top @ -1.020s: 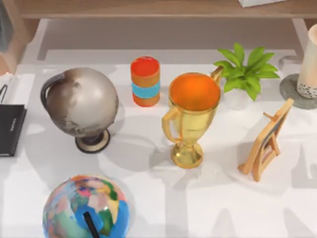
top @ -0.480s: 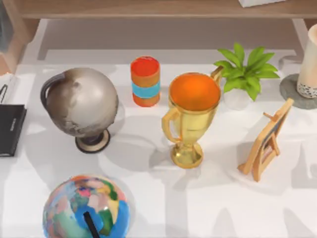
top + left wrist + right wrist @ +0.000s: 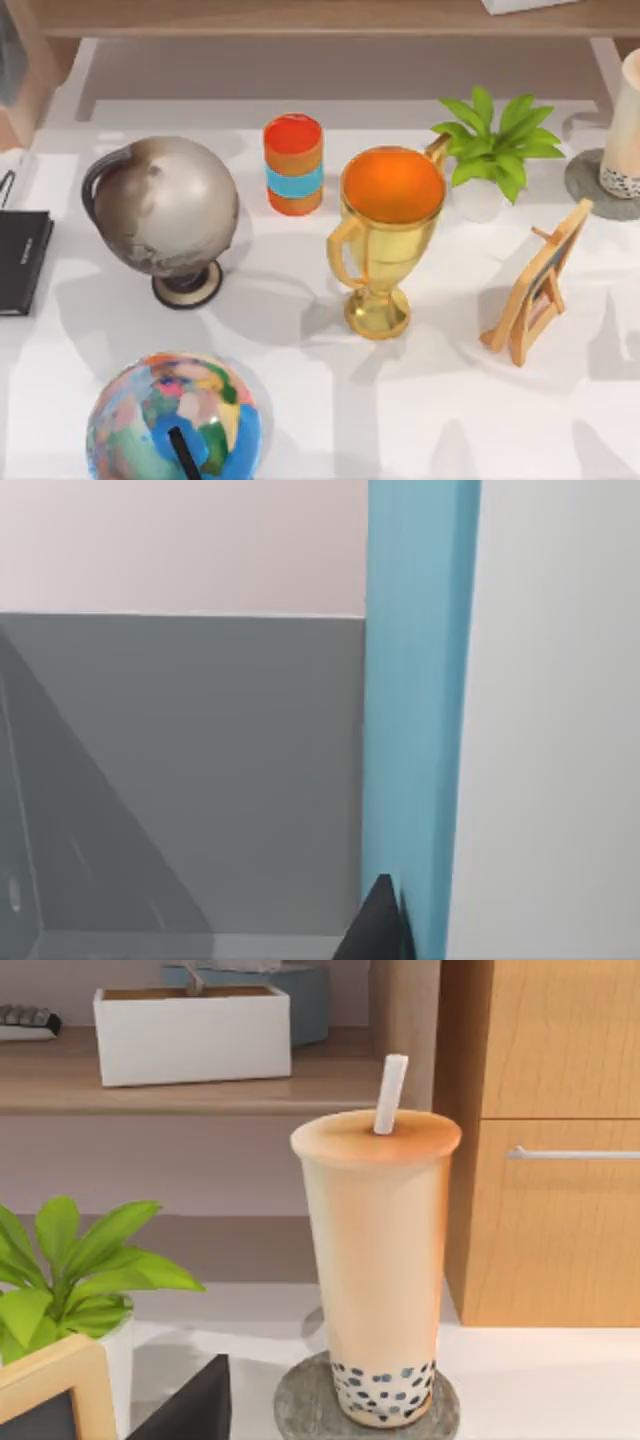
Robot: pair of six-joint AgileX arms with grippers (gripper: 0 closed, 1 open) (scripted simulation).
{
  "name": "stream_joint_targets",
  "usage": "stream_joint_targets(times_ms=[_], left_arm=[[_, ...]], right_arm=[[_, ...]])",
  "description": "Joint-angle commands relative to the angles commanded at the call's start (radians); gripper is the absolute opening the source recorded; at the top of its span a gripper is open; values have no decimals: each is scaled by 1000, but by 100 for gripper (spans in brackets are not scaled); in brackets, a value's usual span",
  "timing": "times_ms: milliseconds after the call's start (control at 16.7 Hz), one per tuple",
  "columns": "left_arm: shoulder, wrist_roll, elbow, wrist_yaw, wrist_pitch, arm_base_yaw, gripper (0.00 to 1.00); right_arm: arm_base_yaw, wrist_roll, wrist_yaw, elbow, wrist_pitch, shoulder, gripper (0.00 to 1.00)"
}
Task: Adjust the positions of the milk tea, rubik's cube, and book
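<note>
Nearest the right arm's wrist camera, a dark finger tip pokes into view beside a small wooden easel frame and the potted plant – whether that right gripper is spread or closed I cannot tell. Past them stands the milk tea, upright on a round grey coaster, with a white straw through its lid. From above, the cup sits at the far right edge of the white table, behind the easel and to the right of the plant.

I judge the cup light but top-heavy: tall, narrow at the foot, smooth-sided and likely to slip or tip if nudged high up. The best hold looks to be around the middle of the body, below the lid and above the band of black pearls, with only moderate squeeze, since a thin cup wall may give.

The left wrist camera looks close along a teal-blue slab – probably the book – with a dark finger tip right against its lower part; I cannot tell whether the left gripper is clamped on it. A thick book should be stiff and fairly heavy, best pinched across its cover faces.
</note>
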Motion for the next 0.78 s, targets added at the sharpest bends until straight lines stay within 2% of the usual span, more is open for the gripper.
stream_joint_targets(times_ms=[180, 360, 540, 780], left_arm=[[-29, 31, -19, 4, 0, 2, 0], [-127, 157, -86, 17, 1, 20, 0], [-260, 378, -191, 28, 8, 55, 0], [-428, 792, -389, 44, 33, 109, 0]], right_arm=[[0, 0, 0, 0, 0, 0, 100], [0, 0, 0, 0, 0, 0, 100], [0, 0, 0, 0, 0, 0, 100], [0, 0, 0, 0, 0, 0, 100]])
